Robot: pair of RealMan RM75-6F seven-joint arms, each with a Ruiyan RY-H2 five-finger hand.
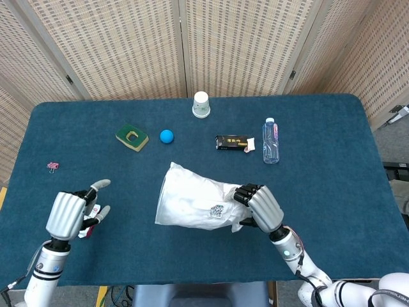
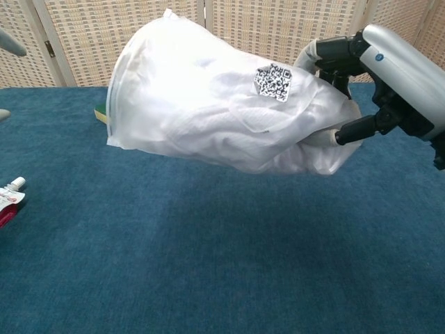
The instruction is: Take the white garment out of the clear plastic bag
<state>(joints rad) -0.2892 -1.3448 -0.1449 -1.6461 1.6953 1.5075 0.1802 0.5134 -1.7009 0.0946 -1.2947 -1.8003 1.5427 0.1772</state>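
The right robot hand (image 2: 389,90) clamps the crinkled clear plastic bag (image 2: 208,97) — soft white garment (image 2: 229,132) bunched inside — above blue felt.

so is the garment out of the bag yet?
Still in. The white garment fills the clear plastic bag, which the right hand holds off the table by its far end.

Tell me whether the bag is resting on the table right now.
No: in the chest view the clear plastic bag hangs above the table, gripped at its closed end by the right hand.
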